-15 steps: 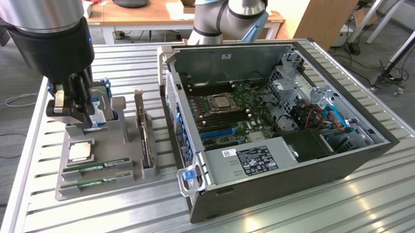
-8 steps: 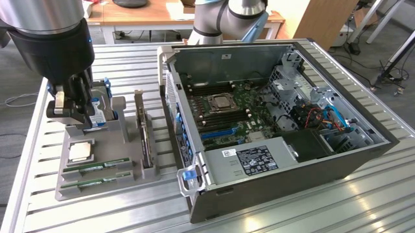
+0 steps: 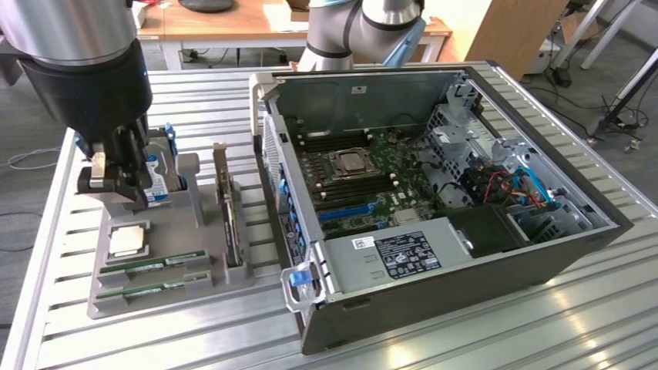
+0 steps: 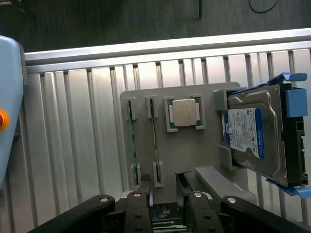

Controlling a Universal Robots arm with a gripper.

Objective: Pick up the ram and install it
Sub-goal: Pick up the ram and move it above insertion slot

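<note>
On the grey parts tray at the exterior view's left, count them: two RAM sticks, both seated in their slots, neither one lifted. The RAM stick beside the processor lay just next to the loose processor chip, and the outer RAM stick sat along the tray's edge, parallel to the first. One processor chip, one hard drive in a blue carrier, and one expansion card standing on edge: that was the tray's full load.

One gripper, and it hung high above the tray, away from the hard drive, fingers apart and nothing between them. It was well clear of both sticks.

The exterior view gave the destination side: one open computer case on the slatted metal table, its motherboard exposed and one labelled power supply at the front.

The wrist view looked straight down instead. There the two sticks appeared as thin edges, side by side, the outer one showing green. The chip sat in its square pocket, the drive's blue-and-white label could be made out, and the spread fingers stood just short of the sticks' near ends.
</note>
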